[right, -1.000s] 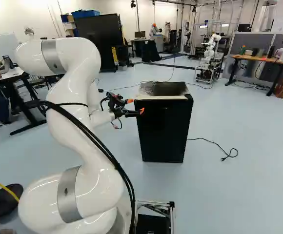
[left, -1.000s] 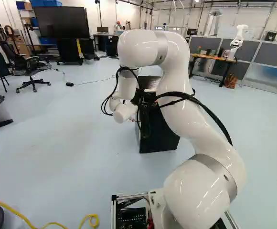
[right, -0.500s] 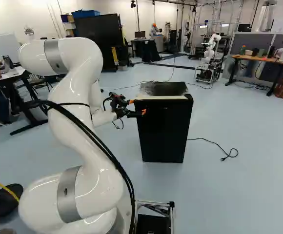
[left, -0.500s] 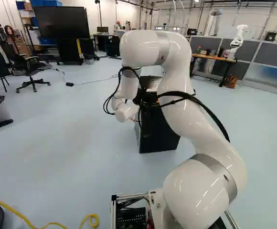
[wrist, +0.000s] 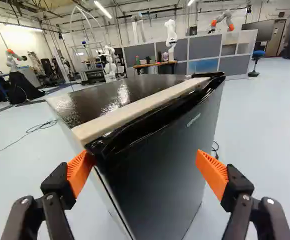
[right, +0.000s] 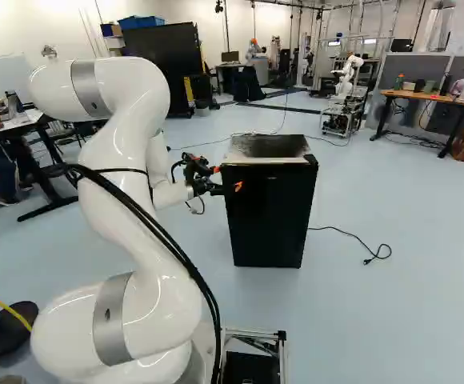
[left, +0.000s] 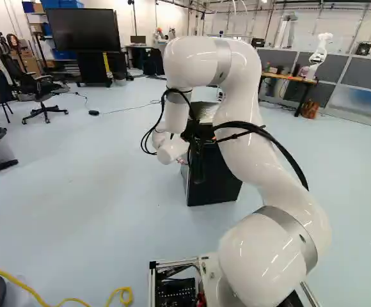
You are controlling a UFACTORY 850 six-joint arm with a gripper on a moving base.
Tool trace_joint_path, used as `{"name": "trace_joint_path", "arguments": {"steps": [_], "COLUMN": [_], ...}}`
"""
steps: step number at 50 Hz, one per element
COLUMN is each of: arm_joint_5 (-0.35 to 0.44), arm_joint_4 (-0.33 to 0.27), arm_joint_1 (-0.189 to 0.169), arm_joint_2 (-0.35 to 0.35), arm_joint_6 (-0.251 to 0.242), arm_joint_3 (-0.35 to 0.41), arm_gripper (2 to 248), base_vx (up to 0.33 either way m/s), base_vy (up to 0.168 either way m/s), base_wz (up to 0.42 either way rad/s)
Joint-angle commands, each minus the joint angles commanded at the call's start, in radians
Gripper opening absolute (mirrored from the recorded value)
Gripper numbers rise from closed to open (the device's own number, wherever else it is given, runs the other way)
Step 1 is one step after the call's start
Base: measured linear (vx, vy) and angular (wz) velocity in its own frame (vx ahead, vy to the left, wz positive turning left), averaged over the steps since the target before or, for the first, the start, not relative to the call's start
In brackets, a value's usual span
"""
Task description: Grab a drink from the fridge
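Note:
In the right base view my gripper (right: pixel 226 178) stands at the near upper corner of the black fridge (right: pixel 268 216), on its left side. The arm partly covers the same fridge (left: pixel 219 179) in the left base view. Seen from the wrist, the gripper (wrist: pixel 145 162) is open, with the fridge's front corner and closed door (wrist: pixel 160 175) ahead and between its fingers. One orange pad (wrist: pixel 79 172) overlaps the door's top edge at the seam side; whether it touches, I cannot tell. The other pad (wrist: pixel 212 172) stands out in front of the door. The fridge's inside is hidden.
A power cable (right: pixel 352 242) lies on the floor beside the fridge. Another robot (right: pixel 342 96) stands farther back, near a wooden-topped table (right: pixel 428 97) by grey partitions. An office chair (left: pixel 41 96) and a large screen (left: pixel 83 31) are off to the left.
The arm has reached a little forward and toward the fridge, bringing the gripper from just beside it to its upper corner. The fridge door remains closed.

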Motion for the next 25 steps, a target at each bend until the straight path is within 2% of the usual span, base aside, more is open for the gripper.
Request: {"name": "trace_joint_path", "arguments": {"steps": [25], "arm_joint_5": [-0.016], "arm_joint_4": [0.000], "arm_joint_1": [-0.010], "arm_joint_2": [0.079], "arm_joint_6": [0.000], "arm_joint_3": [0.141], "arm_gripper": [247], "base_vx": [0.000], "base_vy": [-0.001], "base_wz": [-0.003]}}
